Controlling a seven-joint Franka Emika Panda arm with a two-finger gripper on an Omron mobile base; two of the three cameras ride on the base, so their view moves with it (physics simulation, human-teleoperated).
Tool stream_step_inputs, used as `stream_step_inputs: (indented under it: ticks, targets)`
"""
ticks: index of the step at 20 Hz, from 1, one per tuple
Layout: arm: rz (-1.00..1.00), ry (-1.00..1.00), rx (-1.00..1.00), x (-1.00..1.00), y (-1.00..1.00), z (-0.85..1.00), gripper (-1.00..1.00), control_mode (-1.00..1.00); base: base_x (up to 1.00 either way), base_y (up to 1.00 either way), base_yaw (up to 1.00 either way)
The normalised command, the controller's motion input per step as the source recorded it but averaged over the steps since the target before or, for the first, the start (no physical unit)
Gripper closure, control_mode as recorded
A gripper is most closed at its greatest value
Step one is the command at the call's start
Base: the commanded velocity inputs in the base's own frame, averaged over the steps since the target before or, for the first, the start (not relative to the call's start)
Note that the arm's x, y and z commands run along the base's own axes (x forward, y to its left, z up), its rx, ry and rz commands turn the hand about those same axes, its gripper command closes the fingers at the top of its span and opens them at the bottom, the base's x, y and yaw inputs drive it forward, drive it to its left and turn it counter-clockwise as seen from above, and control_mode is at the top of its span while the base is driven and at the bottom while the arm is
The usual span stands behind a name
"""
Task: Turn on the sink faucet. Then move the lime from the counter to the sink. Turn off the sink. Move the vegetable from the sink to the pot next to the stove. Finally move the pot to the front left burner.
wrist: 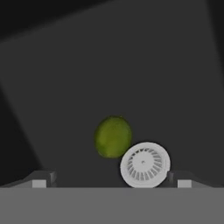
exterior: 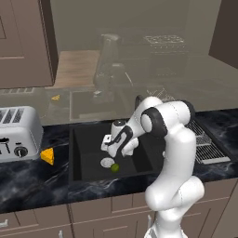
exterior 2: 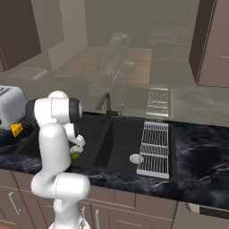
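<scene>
Pincer [wrist: 111, 183] mine, spread, empty, above lime [wrist: 113, 136] beside drain [wrist: 145, 164] on sink [exterior: 88, 139] floor. Judging: faucet off or re-grasp next.

Lime [wrist: 113, 136] in sink [exterior: 83, 158] (beside drain [wrist: 145, 164]).

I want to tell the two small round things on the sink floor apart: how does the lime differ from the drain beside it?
The lime is yellow-green and smooth; the drain is silver-white with radial slots. The lime bulges up as a rounded, slightly oval fruit, while the drain lies flat in the sink floor. In the hand view the drain looks a little wider than the lime. Both are small, roundish, and sit side by side in the left basin, below the open gripper.
</scene>
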Motion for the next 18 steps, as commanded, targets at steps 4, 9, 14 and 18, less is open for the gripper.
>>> stream_step_inputs:
  ticks: [4,9,14,18]
  targets:
    - [0.0,0.0,-0.02,0.01,0.03,-0.27,-1.0,-1.0,0.0,0.0,0.0]
    - [0.0,0.0,-0.01,0.0,0.0,-0.3,-1.0,-1.0,0.0,0.0,0.0]
    - [0.0,0.0,-0.01,0.0,0.0,-0.3,-1.0,-1.0,0.0,0.0,0.0]
    - [0.0,0.0,-0.01,0.0,0.0,-0.32,-1.0,-1.0,0.0,0.0,0.0]
